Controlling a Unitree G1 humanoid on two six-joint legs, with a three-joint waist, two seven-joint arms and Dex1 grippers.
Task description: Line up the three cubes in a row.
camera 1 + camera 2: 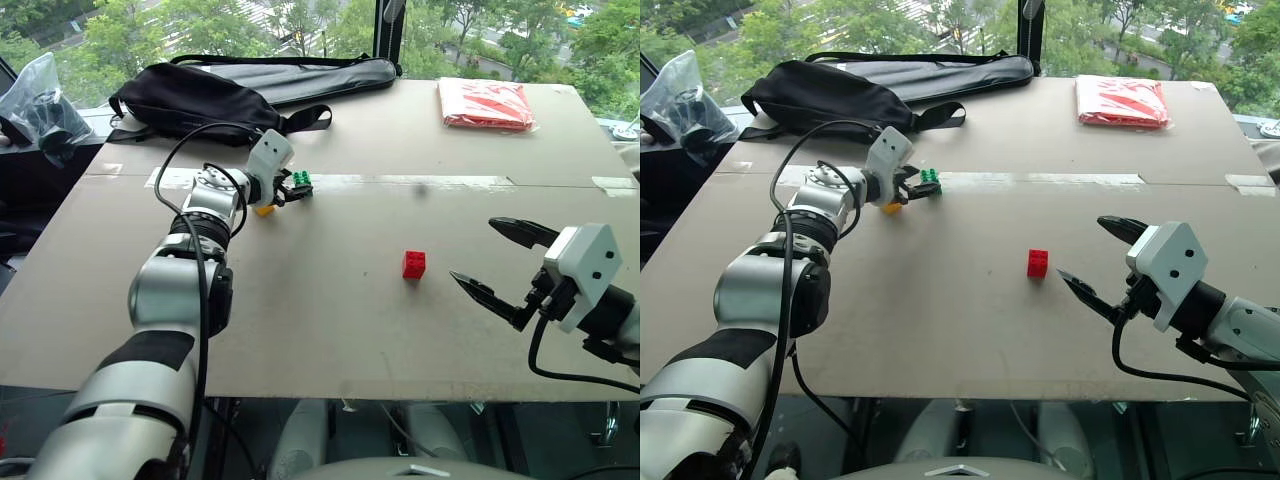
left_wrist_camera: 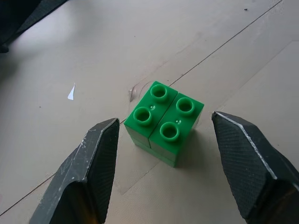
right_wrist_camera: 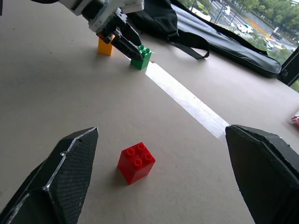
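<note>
Left gripper (image 2: 161, 163) spread astride green cube (image 2: 164, 122), gaps both sides plain from its wrist.

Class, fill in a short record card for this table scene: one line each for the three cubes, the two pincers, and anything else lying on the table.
green cube: on the table, between the left pincer's fingers, gaps either side
yellow cube: beside the green one, near the tape strip
red cube: alone mid-table, ahead of the right pincer
left pincer: open, straddling the green cube
right pincer: open, holding nothing
other items: black bag, red packet
</note>
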